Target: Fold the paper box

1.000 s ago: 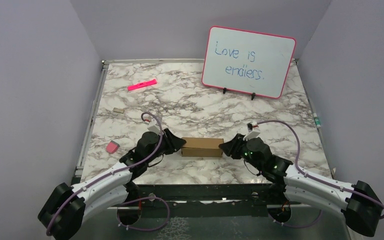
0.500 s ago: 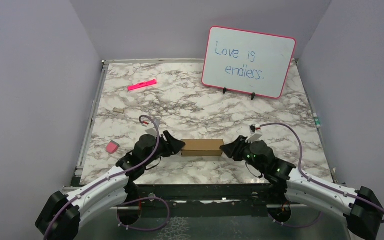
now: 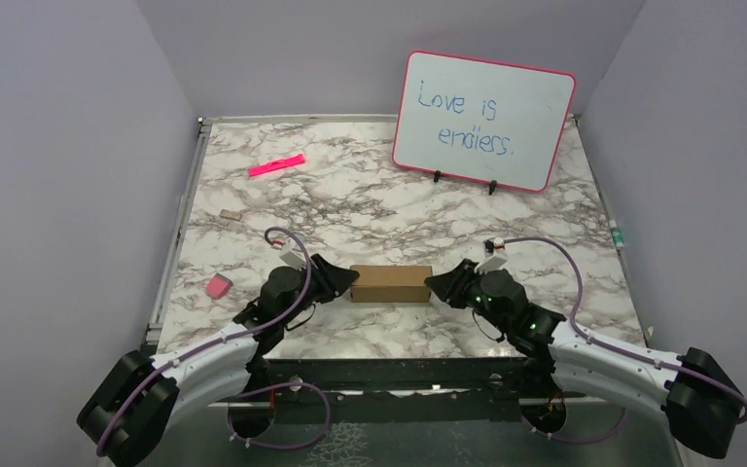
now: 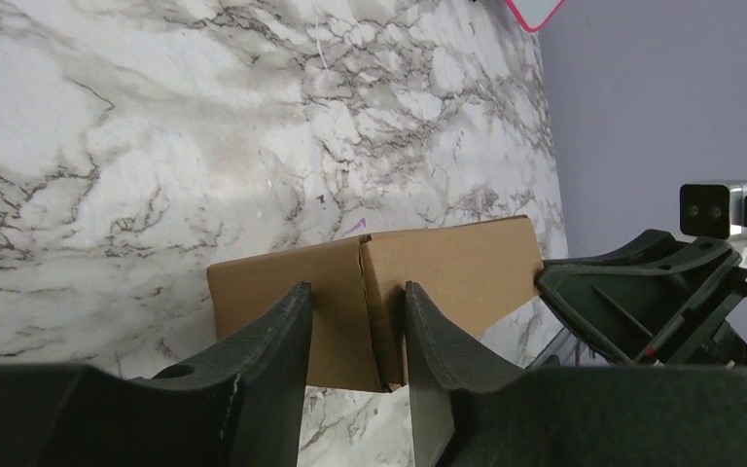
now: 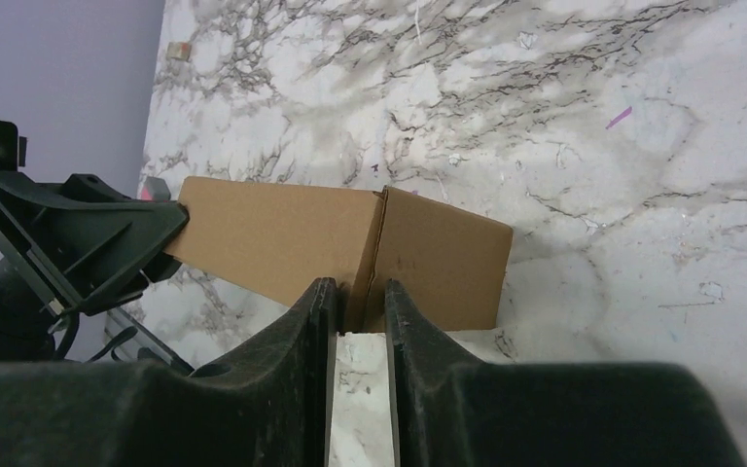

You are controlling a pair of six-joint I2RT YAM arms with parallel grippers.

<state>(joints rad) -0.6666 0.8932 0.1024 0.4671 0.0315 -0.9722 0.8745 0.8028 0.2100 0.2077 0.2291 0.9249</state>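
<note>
The paper box is a small closed brown carton lying lengthwise on the marble table, between my two grippers. My left gripper is at its left end, its tips against the end face, the jaws a narrow gap apart and holding nothing. The left wrist view shows the box just past my left gripper. My right gripper is at the right end, its jaws nearly together. The right wrist view shows the box's corner edge at the tips of my right gripper.
A pink-rimmed whiteboard stands at the back right. A pink marker lies at the back left. A pink eraser and a small tan piece lie near the left edge. The table's front edge is just below the box.
Both grippers have stayed at the box's ends. The left arm has shifted a little, and the box has moved very slightly left and back.
</note>
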